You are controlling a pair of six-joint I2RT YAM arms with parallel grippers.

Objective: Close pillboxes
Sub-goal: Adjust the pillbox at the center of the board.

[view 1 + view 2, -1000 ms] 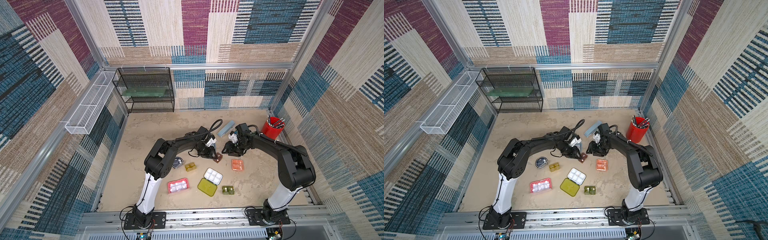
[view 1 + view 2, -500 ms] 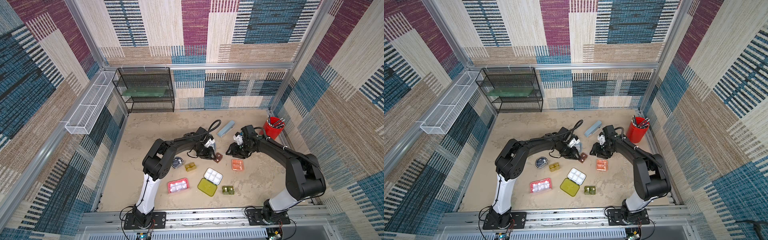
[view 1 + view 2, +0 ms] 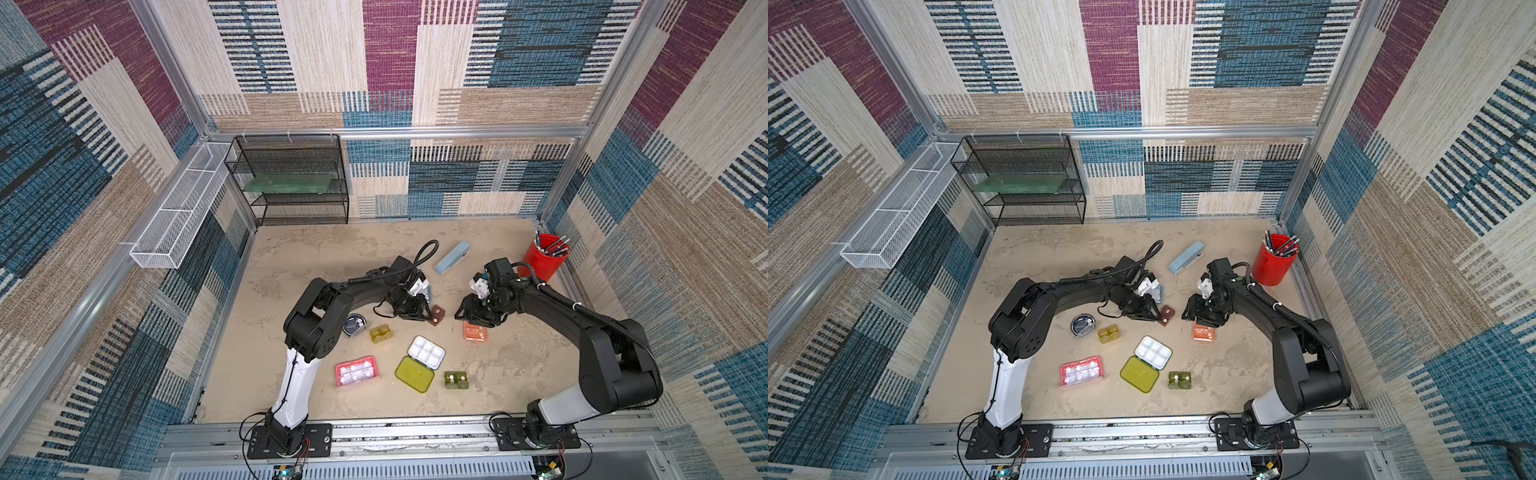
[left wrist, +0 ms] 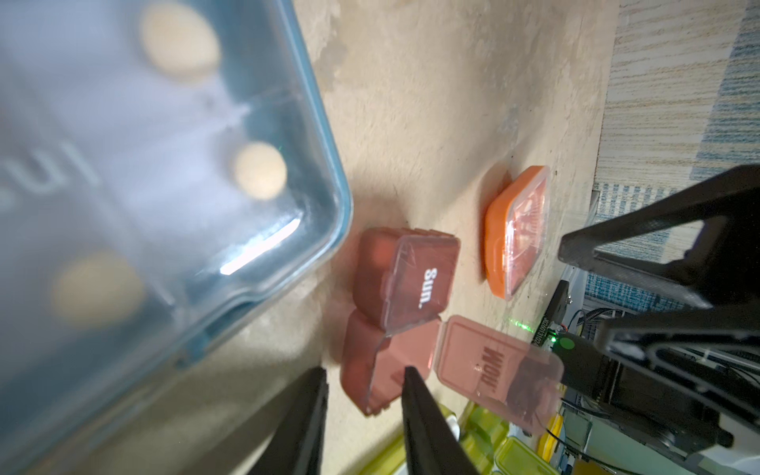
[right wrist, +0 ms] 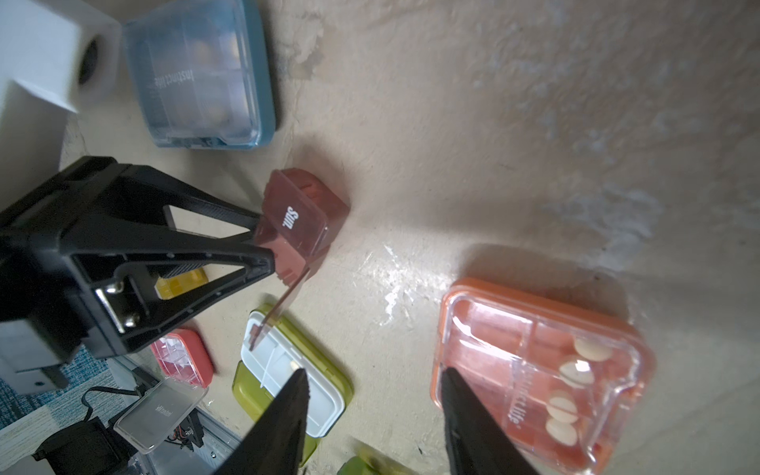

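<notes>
- A round black pillbox (image 3: 354, 325), a pink translucent pillbox (image 3: 357, 371) and a small amber translucent pillbox (image 3: 381, 333) lie by the left arm's elbow, clear of the work.
- The left gripper (image 4: 366, 369) reaches to mid-bench. Its fingers (image 4: 423, 419) are drawn narrow and straddle the outer wall of the brown pillbox's open compartment, one tip on the bench side and one over the cavity. I cannot tell whether they pinch that wall or only bracket it. Likely they steady the box so its lid can be folded over.
- A light-blue translucent pillbox (image 5: 197, 82), lid down, sits just behind that wrist, so there is little room to back away there.
- The brown translucent two-compartment pillbox (image 4: 407, 271) stands between the two grippers. Its "Sun." lid is down; the Mon lid (image 4: 493, 362) lies flung open, pointing towards the yellow-green pillbox with white tray (image 3: 414, 374), which is also open.
- A dark green pillbox (image 3: 456, 380) sits nearer the front rail.
- The right gripper (image 5: 374, 370) hovers with fingers (image 5: 279, 419) released and empty, over bare bench between the yellow-green box and the orange translucent pillbox (image 5: 534, 349), whose clear lid looks down.
- The sandy bench (image 3: 316, 266) is open at the back; a red cup of pens (image 3: 544, 259) stands well apart in the right rear corner.
</notes>
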